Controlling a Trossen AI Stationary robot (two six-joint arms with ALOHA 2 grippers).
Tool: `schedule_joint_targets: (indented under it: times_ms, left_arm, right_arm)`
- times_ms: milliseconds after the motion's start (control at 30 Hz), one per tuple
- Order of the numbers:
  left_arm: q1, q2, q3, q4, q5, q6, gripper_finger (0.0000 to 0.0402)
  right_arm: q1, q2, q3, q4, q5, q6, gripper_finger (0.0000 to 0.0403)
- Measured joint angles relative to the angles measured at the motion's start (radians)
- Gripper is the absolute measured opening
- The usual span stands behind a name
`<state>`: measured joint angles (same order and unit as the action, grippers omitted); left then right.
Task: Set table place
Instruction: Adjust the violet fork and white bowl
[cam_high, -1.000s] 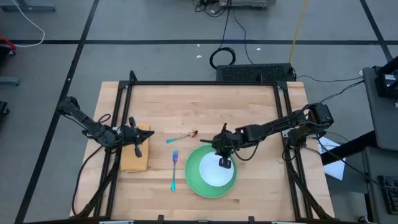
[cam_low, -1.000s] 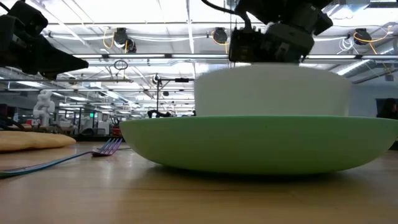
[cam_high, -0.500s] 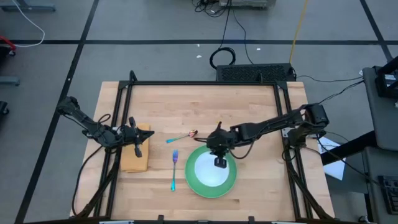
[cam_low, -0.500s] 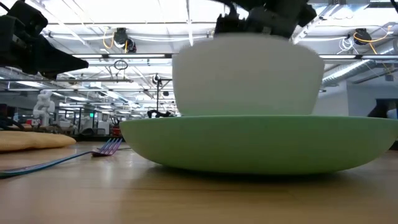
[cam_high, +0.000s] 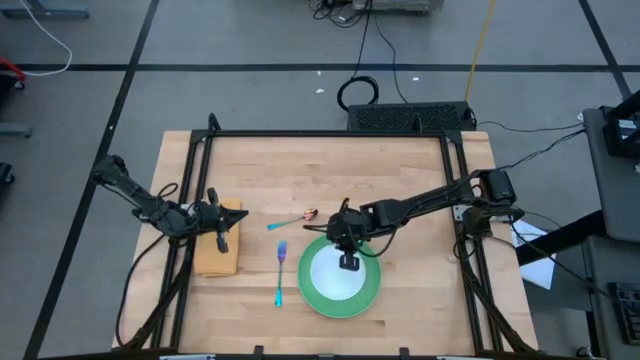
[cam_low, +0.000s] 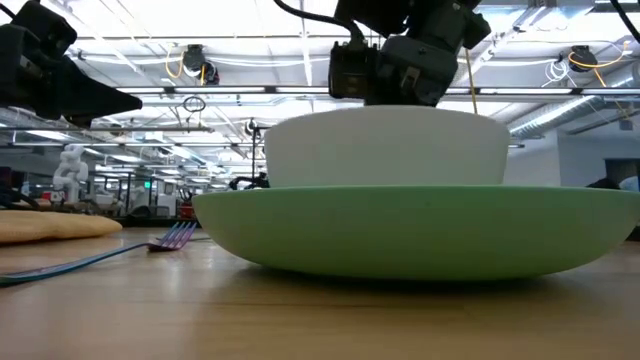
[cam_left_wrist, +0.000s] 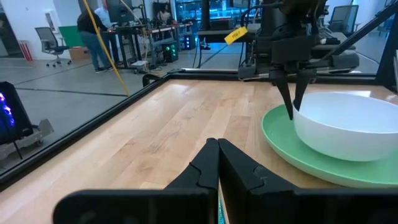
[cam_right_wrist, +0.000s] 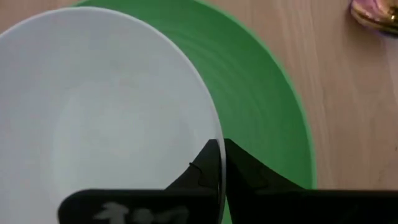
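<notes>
A white bowl (cam_high: 333, 277) sits inside the big green plate (cam_high: 368, 292) near the table's front middle. My right gripper (cam_high: 348, 263) reaches in from the right and is shut on the bowl's rim. The blue-handled fork (cam_high: 280, 273) lies left of the plate, and the copper-bowled spoon (cam_high: 294, 219) lies beyond it. The tan folded cloth (cam_high: 212, 257) lies flat at the left. My left gripper (cam_high: 222, 236) is shut and empty, hovering over the cloth. My right gripper pinches the bowl's rim (cam_right_wrist: 210, 127) on its far side, one finger inside the bowl and one outside. The fingers (cam_left_wrist: 291, 99) come from above, pointing down. The bowl stands upright and level within the plate; the plate's rim (cam_low: 400, 200) hides its base.
The table's black metal frame (cam_high: 330, 134) runs along the far edge and down both sides. Bare wood (cam_high: 370, 175) lies beyond the plate and to its right. People and desks (cam_left_wrist: 93, 31) show in the room beyond the table.
My right gripper has carried the bowl toward the table's left, from the plate's right part to its middle. The bowl was lifted a little on the way and has come down lower into the plate, staying upright.
</notes>
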<state>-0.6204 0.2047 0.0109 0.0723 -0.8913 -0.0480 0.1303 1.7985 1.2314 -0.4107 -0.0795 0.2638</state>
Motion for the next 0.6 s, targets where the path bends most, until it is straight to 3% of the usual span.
schedule_joint_targets:
  times_ms: [600]
  left_arm:
    - [0.0, 0.0, 0.0, -0.002, 0.0, -0.001, 0.001]
  right_arm:
    - [0.0, 0.001, 0.0, -0.058, -0.001, 0.007, 0.0]
